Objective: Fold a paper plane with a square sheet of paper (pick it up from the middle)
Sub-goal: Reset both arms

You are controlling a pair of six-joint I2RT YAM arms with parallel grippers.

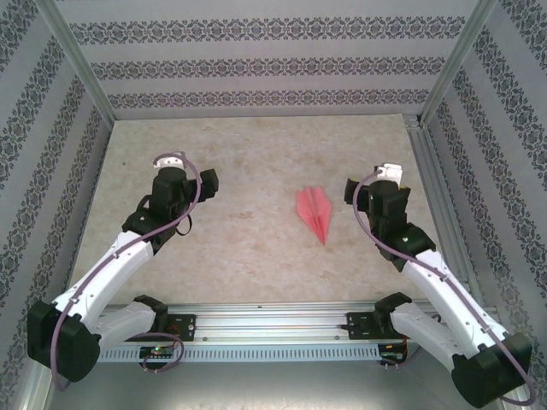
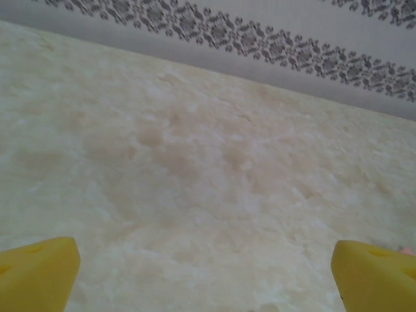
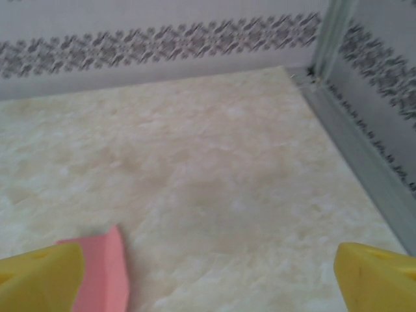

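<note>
Paper plane [image 1: 314, 213]: was thin pink-red paper, matte, creased.
Counter [image 1: 248, 171]: looked like pale marbled stone, smooth.
My right pads [image 3: 39, 276]: were yellow, matte.
Corner post [image 3: 333, 29]: was dull metal.

Folded paper plane on the table, one arm on each side.

The pink-red paper plane [image 1: 314, 213] lies flat on the beige marbled table [image 1: 256, 145], right of centre, with its pointed nose toward the near edge and its wider tail toward the far wall. The right gripper [image 1: 351, 190] stands near the plane's right side, apart from it. The left gripper [image 1: 208, 182] is well apart on the left. Both arm bases sit on the aluminium rail [image 1: 273, 325] at the near edge.
</note>
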